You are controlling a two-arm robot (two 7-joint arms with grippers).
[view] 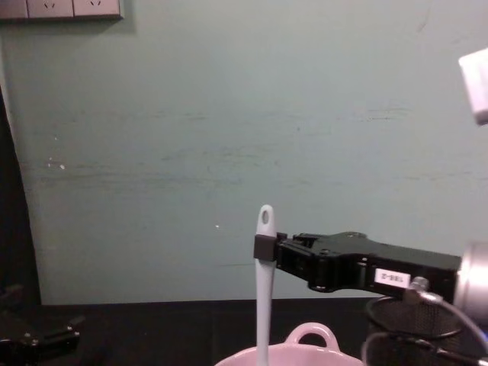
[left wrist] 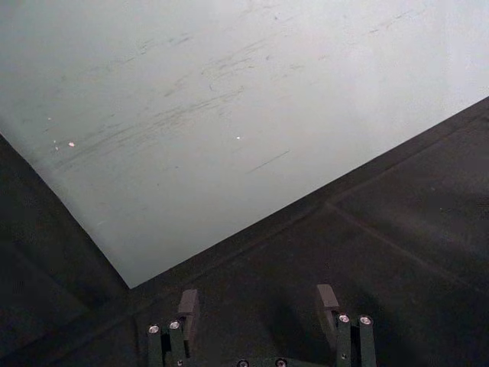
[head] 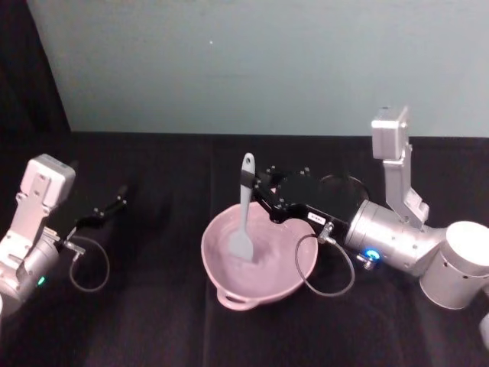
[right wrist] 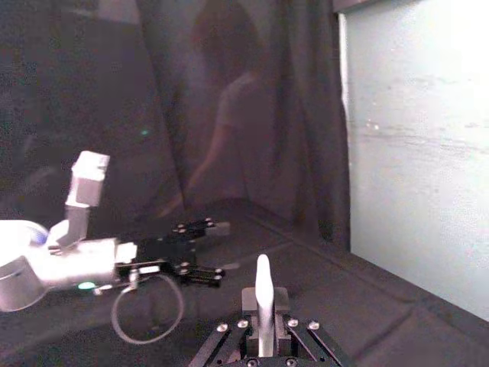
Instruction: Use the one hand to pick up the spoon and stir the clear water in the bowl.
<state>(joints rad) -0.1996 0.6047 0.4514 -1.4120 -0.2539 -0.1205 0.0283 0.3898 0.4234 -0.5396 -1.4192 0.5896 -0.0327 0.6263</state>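
Jaws on your right gripper (head: 254, 186) clamped on the spoon (head: 244, 222) up high | blade's in the bowl (head: 208, 256), mid table (head: 153, 329) well back from its front edge | stir small upright circles, clear of the rim | left gripper (head: 107, 208) parked by the left edge, jaws apart

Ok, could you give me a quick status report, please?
Right hand shut on spoon, blade in bowl. Left hand open, parked left. Mesh cup beside right hand.
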